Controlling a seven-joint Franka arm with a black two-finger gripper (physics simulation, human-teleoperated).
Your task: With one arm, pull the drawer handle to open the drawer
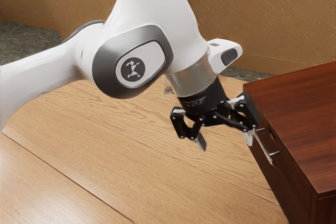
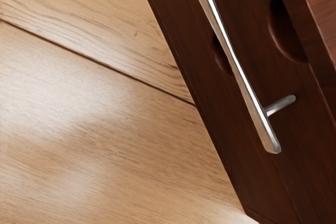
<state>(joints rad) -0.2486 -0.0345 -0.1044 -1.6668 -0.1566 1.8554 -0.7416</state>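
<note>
Spread wide, the gripper (image 1: 226, 137) is hovering at the front of the cabinet (image 1: 304, 108) — just beside the handle (image 2: 236, 72) (steel bar on the drawer (image 2: 294, 150) face), probably lining up to straddle it before pulling.

Your arm (image 1: 47, 77) comes in from the exterior view's left and bends at a big white joint. From there the wrist (image 1: 197, 80) points down and toward the exterior view's right. Your pincer (image 1: 226, 139) is tilted, with its two black fingers (image 1: 201, 141) spread wide apart.
</note>
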